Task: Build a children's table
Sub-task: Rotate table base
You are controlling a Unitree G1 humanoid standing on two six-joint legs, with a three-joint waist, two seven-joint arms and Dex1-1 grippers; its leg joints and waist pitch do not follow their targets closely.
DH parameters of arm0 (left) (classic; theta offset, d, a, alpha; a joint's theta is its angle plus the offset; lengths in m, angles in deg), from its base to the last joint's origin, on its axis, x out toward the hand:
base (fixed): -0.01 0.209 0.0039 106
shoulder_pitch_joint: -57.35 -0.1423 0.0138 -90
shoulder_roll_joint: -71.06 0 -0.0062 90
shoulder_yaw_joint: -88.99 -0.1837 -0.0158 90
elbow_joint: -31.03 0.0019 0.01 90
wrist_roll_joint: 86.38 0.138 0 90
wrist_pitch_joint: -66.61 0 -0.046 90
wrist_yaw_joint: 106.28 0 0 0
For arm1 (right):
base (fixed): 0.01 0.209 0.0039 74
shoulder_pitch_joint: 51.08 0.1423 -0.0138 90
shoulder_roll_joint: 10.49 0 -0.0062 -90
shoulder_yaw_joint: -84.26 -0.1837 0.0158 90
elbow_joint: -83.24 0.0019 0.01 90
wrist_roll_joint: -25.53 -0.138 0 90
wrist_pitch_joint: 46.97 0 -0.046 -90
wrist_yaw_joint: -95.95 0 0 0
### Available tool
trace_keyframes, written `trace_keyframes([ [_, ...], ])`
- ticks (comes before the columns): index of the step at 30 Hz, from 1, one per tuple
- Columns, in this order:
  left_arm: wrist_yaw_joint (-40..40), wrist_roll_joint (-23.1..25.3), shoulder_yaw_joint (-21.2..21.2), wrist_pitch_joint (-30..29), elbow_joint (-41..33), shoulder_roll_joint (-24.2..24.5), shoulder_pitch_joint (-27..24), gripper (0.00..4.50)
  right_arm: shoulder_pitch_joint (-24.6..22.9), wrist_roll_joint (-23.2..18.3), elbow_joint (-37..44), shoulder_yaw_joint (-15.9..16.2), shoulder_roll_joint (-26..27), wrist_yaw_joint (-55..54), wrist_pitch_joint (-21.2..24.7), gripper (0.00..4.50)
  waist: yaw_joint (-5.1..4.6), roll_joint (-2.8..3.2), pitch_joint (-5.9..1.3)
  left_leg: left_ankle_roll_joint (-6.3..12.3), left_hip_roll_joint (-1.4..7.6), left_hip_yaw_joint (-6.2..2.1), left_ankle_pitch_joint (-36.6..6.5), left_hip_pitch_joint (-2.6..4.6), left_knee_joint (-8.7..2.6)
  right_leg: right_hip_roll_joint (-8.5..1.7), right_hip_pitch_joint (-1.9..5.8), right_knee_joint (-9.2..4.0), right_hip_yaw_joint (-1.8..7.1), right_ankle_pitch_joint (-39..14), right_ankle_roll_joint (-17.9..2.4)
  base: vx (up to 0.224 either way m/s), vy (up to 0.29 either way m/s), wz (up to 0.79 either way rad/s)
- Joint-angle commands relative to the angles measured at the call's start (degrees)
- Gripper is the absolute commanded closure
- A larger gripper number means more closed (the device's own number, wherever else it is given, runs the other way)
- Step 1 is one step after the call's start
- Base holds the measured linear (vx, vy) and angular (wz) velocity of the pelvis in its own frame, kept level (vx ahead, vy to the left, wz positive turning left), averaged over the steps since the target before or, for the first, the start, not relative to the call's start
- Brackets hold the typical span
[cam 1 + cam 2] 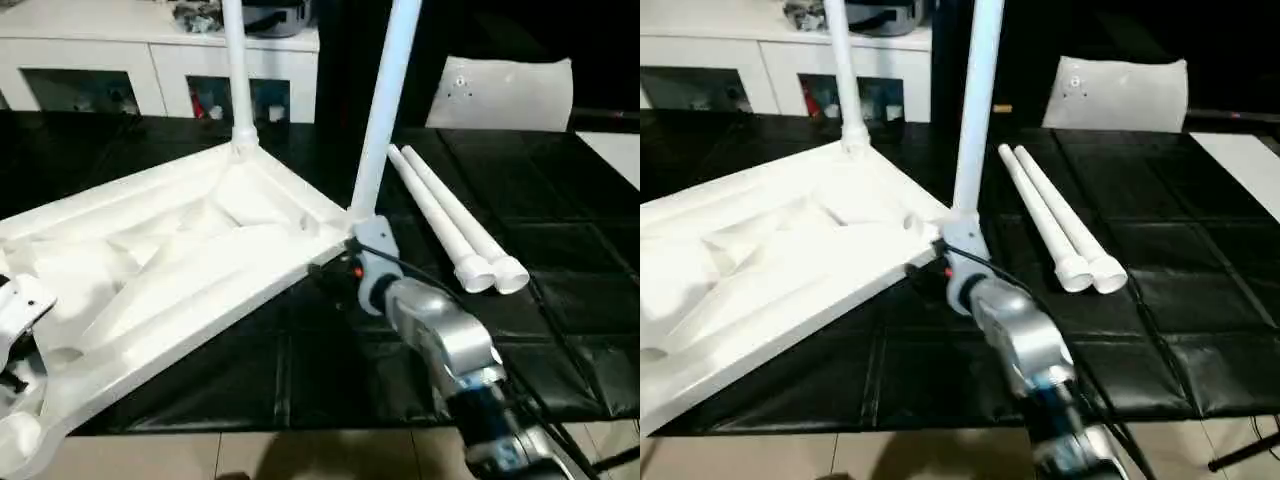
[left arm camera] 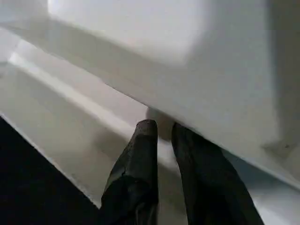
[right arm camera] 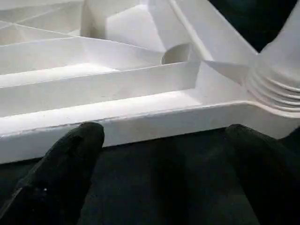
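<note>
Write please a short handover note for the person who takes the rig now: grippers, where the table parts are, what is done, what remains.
Left gripper: narrowly closed on a rib of the table top, which lies underside up on the black mat.
Right gripper: open, holding nothing, at the top's edge beside the near fitted leg.
Done: two legs stand in their corner sockets; the far fitted leg is the other.
Left: two loose legs lie on the mat at the robot's right, to be fitted.

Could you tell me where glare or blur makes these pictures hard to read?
Left eye view: the table top is overexposed, its ribs washed out. Left wrist view: the left end effector and the plastic beyond look soft. Right wrist view: the ribs read clearly.
</note>
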Motion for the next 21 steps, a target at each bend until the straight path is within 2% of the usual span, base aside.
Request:
trace_keyframes([
  [1,-3.9,-3.6,-3.2,-0.4,-3.1,-1.9,1.3,3.65,1.7,0.7,-3.2,-0.6,-0.2,-0.1,-1.9,0.00,-0.16,1.97,-2.54,-3.58,3.09,-1.94,-25.0,1.78,-5.03,-5.19,0.44,-4.80,4.00,-23.8,-7.7,0.000,0.000,0.00],
  [3,-8.5,-7.2,-6.2,-2.4,-8.1,-2.8,3.6,3.65,3.4,0.4,-6.2,-1.3,0.0,0.2,-1.3,0.00,0.45,1.67,-2.46,-3.61,3.19,-1.76,-24.7,1.94,-5.04,-5.26,0.44,-4.63,4.18,-23.2,-8.3,0.000,0.000,0.00],
  [5,-9.3,-7.8,-6.7,-2.9,-9.2,-2.9,4.0,3.65,3.7,0.1,-6.5,-1.7,0.1,0.2,-0.8,0.00,0.99,1.79,-2.44,-3.94,3.23,-1.69,-24.5,1.87,-5.14,-5.21,0.49,-4.55,4.20,-23.0,-8.0,0.000,0.000,0.00],
  [10,-12.2,-9.6,-9.0,-4.2,-12.5,-3.8,4.9,3.65,4.7,1.3,-9.9,-0.9,0.3,0.5,-2.8,0.00,0.86,1.42,-2.56,-3.93,3.01,-1.77,-23.4,1.23,-5.20,-5.42,1.11,-4.62,4.11,-24.7,-6.8,0.000,0.000,0.00],
  [11,-13.6,-10.6,-9.7,-5.6,-14.4,-4.0,5.1,3.65,5.4,1.2,-11.4,-1.1,1.0,0.3,-4.3,0.00,0.78,1.54,-2.59,-3.83,2.96,-1.87,-23.2,1.21,-5.19,-5.46,1.14,-4.59,4.05,-25.4,-6.6,0.000,0.000,0.00],
  [14,-14.0,-10.0,-11.4,-6.2,-15.6,-3.6,5.3,3.65,6.6,0.4,-12.4,-2.8,2.3,-0.6,-8.4,0.00,0.52,1.24,-2.58,-3.55,2.98,-1.80,-23.3,1.28,-5.07,-5.39,0.95,-4.80,4.05,-26.6,-6.4,0.000,0.000,0.00],
  [15,-14.0,-9.7,-11.8,-6.1,-15.6,-3.4,5.3,3.65,6.7,0.1,-12.2,-3.3,2.5,-0.9,-8.7,0.00,0.56,1.34,-2.61,-3.50,2.99,-1.81,-23.2,1.36,-5.07,-5.39,0.89,-4.80,4.07,-26.6,-6.3,0.000,0.000,0.00],
  [16,-12.8,-8.9,-11.9,-5.8,-14.8,-3.7,5.6,3.65,6.7,0.0,-11.0,-4.3,2.6,-2.1,-10.1,0.00,0.48,1.13,-2.57,-3.47,3.03,-1.76,-23.1,1.29,-5.15,-5.26,0.88,-4.80,4.05,-26.3,-6.2,0.000,0.000,0.00],
  [18,-10.6,-7.9,-11.6,-5.4,-13.4,-4.2,6.2,3.65,6.2,-0.3,-8.1,-6.4,2.2,-4.3,-11.7,0.00,0.49,1.17,-2.57,-3.62,3.02,-1.74,-23.2,1.36,-5.22,-5.11,0.81,-4.77,4.00,-26.3,-5.8,0.000,0.000,0.00],
  [19,-10.3,-7.7,-11.5,-5.3,-13.1,-3.9,6.2,3.65,5.8,-0.1,-6.9,-7.5,1.8,-6.1,-12.1,0.00,0.73,1.17,-2.65,-3.89,3.10,-1.66,-23.1,1.66,-5.18,-5.01,0.62,-4.74,4.06,-25.9,-5.4,0.000,0.000,0.00],
  [21,-10.6,-7.4,-11.5,-4.9,-12.9,-2.9,5.8,3.65,5.3,0.9,-6.3,-8.3,0.3,-7.9,-10.9,0.00,0.90,1.13,-2.66,-4.11,3.02,-1.65,-22.4,1.50,-5.33,-4.83,0.79,-4.49,4.01,-24.9,-5.2,0.000,0.000,0.00],
])
